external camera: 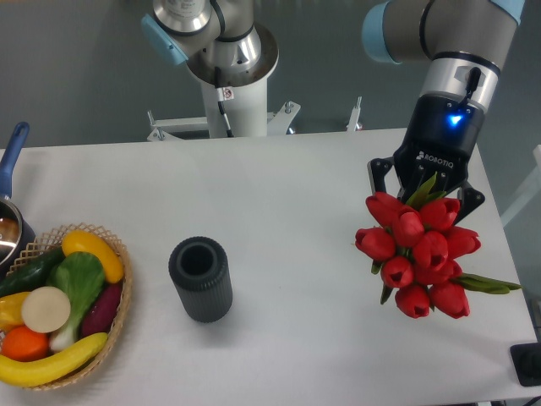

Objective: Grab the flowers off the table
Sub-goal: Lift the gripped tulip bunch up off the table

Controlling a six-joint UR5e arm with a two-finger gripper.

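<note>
The gripper (425, 190) is clamped on the flowers (420, 254), whose red heads hang toward the camera over the right side of the table (296, 194) (stems mostly hidden). A dark ribbed cylinder (200, 278) stands mid-table, well apart.

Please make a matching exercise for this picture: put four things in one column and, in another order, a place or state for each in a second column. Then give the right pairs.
Things:
1. flowers
2. dark ribbed cylinder
3. wicker basket
4. gripper

Places or states:
A. at the left edge, filled with vegetables and fruit
B. shut on the green stems
C. held at the right side, red heads toward the camera
D. standing upright near the middle of the table

Pairs: 1-C, 2-D, 3-A, 4-B
</note>
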